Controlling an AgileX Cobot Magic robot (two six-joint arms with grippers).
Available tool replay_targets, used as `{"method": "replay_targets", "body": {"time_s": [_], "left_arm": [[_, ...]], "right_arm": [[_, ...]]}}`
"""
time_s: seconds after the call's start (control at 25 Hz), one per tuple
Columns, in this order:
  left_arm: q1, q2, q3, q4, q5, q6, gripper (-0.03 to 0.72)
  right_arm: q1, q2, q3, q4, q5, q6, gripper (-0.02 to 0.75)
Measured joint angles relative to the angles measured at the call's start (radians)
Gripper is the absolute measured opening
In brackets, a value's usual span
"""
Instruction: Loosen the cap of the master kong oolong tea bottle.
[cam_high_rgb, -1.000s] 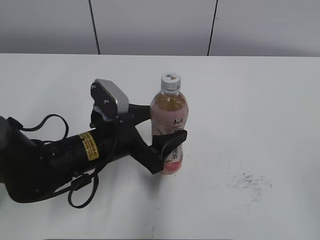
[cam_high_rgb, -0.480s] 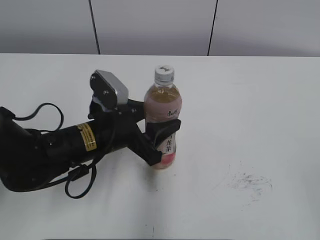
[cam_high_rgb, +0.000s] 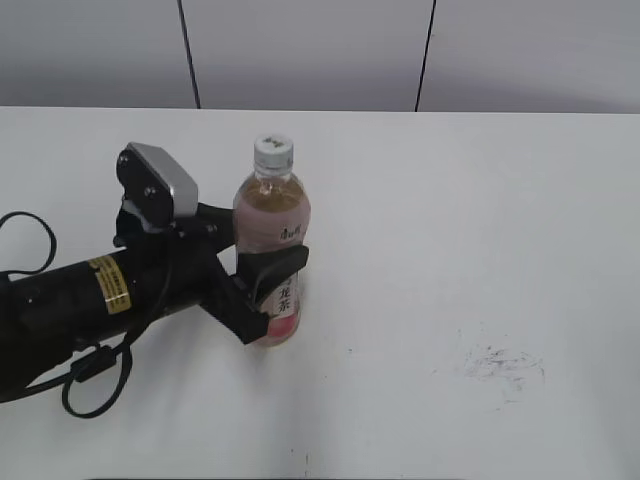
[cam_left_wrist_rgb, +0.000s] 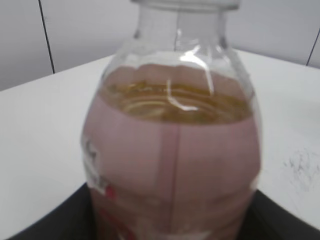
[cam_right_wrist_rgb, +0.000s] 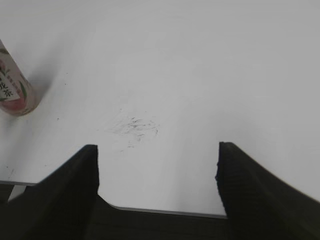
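Observation:
The master kong oolong tea bottle (cam_high_rgb: 271, 245) is held upright just above the white table, left of centre, with pale amber tea and a pink-and-white label. Its white cap (cam_high_rgb: 273, 151) sits on top. My left gripper (cam_high_rgb: 268, 285) is shut on the bottle's lower body, one black finger in front of the label. In the left wrist view the bottle (cam_left_wrist_rgb: 172, 150) fills the frame and the cap is cut off at the top. My right gripper (cam_right_wrist_rgb: 157, 165) is open and empty over the table's near edge. The bottle's base (cam_right_wrist_rgb: 12, 90) shows far left in that view.
The white table (cam_high_rgb: 480, 200) ends at a grey panelled wall behind. A dark scuff mark (cam_high_rgb: 500, 362) lies on the table at the right front, also in the right wrist view (cam_right_wrist_rgb: 134, 126). My left arm's black body and cables (cam_high_rgb: 70, 300) lie along the left.
My left gripper has lifted the upright bottle slightly and carried it leftward, still gripping it. The arm has drawn back to the left with it.

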Motion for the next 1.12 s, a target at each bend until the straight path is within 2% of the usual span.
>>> {"method": "replay_targets", "body": {"time_s": [0.16, 0.32, 0.6, 0.8, 0.96, 1.12], "left_arm": [[0.000, 0.004, 0.031, -0.015, -0.027, 0.035, 0.399], [0.001, 0.048, 0.032, -0.027, -0.095, 0.042, 0.399], [0.002, 0.075, 0.032, -0.030, -0.144, 0.048, 0.399], [0.002, 0.075, 0.032, -0.030, -0.145, 0.049, 0.399], [0.004, 0.075, 0.032, -0.030, -0.145, 0.049, 0.399], [0.004, 0.075, 0.034, -0.032, -0.146, 0.049, 0.399]], "right_arm": [[0.000, 0.058, 0.000, 0.048, -0.002, -0.057, 0.554], [0.000, 0.257, -0.047, 0.143, -0.050, -0.178, 0.554], [0.001, 0.718, -0.312, 0.240, -0.071, -0.319, 0.520], [0.014, 1.068, -0.550, 0.370, 0.056, -0.357, 0.510], [0.143, 1.250, -0.701, 0.359, 0.086, -0.309, 0.511], [0.394, 1.410, -0.843, 0.186, 0.064, -0.120, 0.511]]}}
